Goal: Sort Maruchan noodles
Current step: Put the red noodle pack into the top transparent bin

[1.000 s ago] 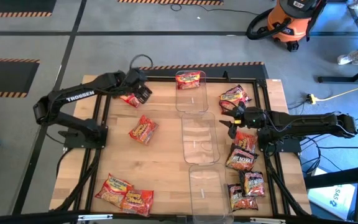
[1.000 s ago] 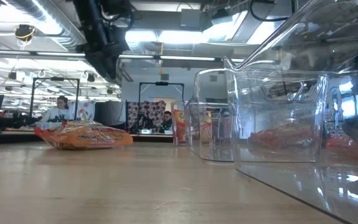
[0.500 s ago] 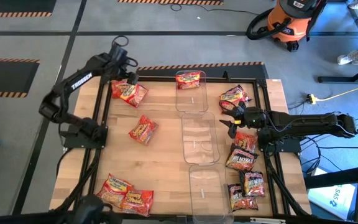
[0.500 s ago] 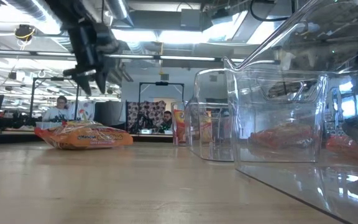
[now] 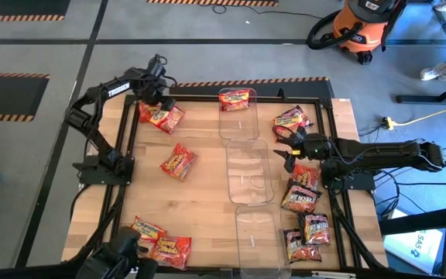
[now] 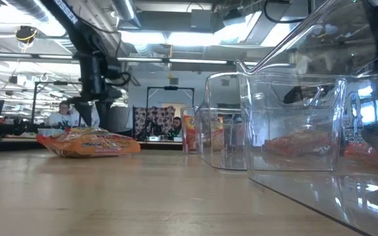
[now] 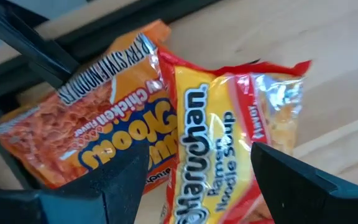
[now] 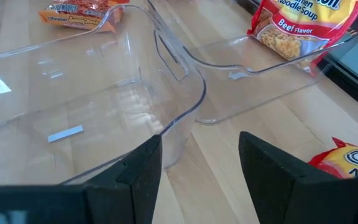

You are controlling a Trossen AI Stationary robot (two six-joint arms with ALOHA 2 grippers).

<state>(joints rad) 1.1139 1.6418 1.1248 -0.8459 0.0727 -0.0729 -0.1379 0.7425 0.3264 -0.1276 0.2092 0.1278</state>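
Note:
Two Maruchan packets lie overlapped at the table's far-left corner, an orange one [image 7: 86, 134] partly under a red-yellow one [image 7: 229, 137], both also seen in the high view [image 5: 161, 116]. My left gripper [image 5: 161, 99] [image 7: 197, 155] hangs open just above them, one finger on either side, touching neither. Other packets lie flat: one mid-left [image 5: 178, 161], two near-left [image 5: 155, 240], one in the far bin [image 5: 237, 98], and several along the right side [image 5: 302, 194]. My right gripper [image 5: 287, 149] [image 8: 199, 140] waits open beside the middle bin.
Three clear plastic bins stand in a row down the table's middle: far [image 5: 238, 124], middle [image 5: 250, 178] and near [image 5: 258, 232]. A black frame [image 5: 130, 139] rims the table. Bare wood lies between the left packets and the bins. People sit far behind in the low view [image 6: 63, 113].
My left gripper swung from over the far-left packets toward the table's far-left corner, uncovering them. It then came down and now hangs open just above them. The right arm kept still.

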